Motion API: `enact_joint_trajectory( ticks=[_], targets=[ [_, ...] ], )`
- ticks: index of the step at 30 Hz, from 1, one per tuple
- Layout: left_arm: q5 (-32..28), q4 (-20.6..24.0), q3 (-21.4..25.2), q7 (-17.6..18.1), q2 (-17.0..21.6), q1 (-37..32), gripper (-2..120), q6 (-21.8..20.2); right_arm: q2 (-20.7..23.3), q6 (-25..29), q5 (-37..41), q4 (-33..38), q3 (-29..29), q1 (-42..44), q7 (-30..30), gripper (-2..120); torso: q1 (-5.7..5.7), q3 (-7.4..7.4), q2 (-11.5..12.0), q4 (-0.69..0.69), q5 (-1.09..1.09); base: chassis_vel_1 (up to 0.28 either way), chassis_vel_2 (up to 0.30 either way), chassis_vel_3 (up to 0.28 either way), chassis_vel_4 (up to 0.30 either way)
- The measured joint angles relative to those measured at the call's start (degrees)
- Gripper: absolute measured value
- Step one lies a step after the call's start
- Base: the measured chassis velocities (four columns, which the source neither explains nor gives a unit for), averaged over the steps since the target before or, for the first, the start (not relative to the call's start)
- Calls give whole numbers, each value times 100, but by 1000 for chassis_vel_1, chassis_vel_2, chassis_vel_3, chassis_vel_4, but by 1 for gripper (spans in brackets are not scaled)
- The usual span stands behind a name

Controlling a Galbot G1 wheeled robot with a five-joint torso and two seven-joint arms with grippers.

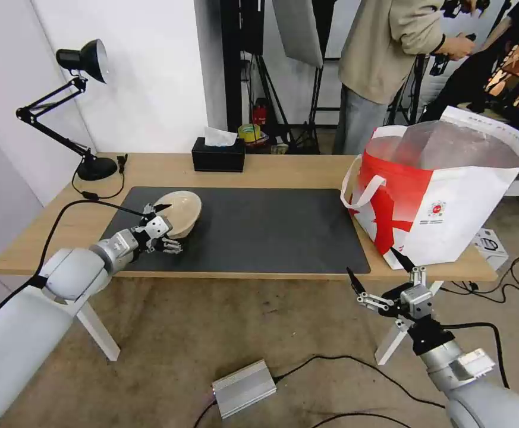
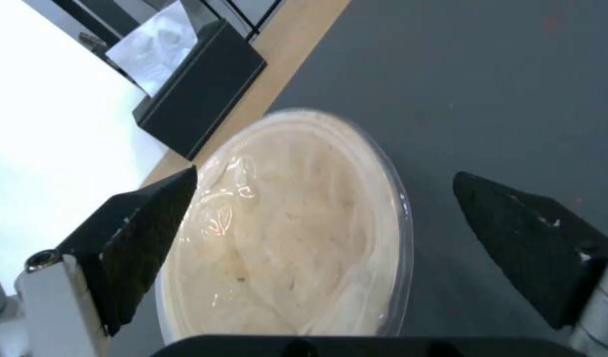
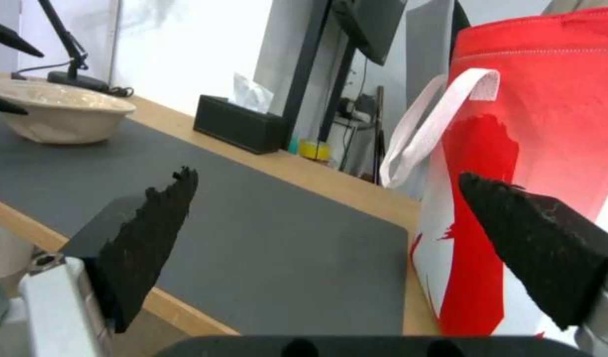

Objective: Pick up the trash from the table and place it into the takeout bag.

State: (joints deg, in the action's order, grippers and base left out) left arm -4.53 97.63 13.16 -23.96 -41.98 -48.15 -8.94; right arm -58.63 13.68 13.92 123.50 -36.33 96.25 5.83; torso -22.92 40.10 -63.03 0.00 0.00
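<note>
While its fingers stand wide apart on either side of the shallow beige bowl point(image 1: 182, 213), the left gripper point(image 1: 159, 227) reaches over the near left part of the dark grey mat point(image 1: 259, 229) and holds nothing. In the left wrist view the bowl point(image 2: 287, 233) sits between the two black fingertips point(image 2: 148, 233), and I cannot tell if they touch its rim. The mat covers the middle of the light-wood table point(image 1: 283, 169). At the back edge stands a black tissue box point(image 1: 218, 154), and a black desk lamp point(image 1: 81, 107) is at the far left corner. The takeout bag point(image 1: 443, 202) stands upright on the right end of the table, its mouth open and the silver lining showing. The right gripper point(image 1: 384, 279) hangs higher than the tabletop, just in front of its front edge, near the bag, also opened wide and empty. The floor is brownish, with black cables and a silver metal box point(image 1: 244, 387) lying on it. Behind the table is a white wall.
</note>
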Motion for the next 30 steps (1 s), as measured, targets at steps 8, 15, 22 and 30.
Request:
enact_joint_trajectory(
  ticks=[8,15,22,30],
  targets=[
    [28,-114,-27,0,-27,30,100,40,0,0,0,0,0,0,0,100,0,0,0,0,0,0,0,0,0],
    [83,-218,-68,1,-83,56,100,96,0,0,0,0,0,0,0,100,0,0,0,0,0,0,0,0,0],
    [111,-293,-133,0,-120,139,100,107,0,0,0,0,0,0,0,100,0,0,0,0,0,0,0,0,0],
    [156,-410,-211,3,-187,260,100,111,0,0,0,0,0,0,0,100,0,0,0,0,0,0,0,0,0]
  ],
)
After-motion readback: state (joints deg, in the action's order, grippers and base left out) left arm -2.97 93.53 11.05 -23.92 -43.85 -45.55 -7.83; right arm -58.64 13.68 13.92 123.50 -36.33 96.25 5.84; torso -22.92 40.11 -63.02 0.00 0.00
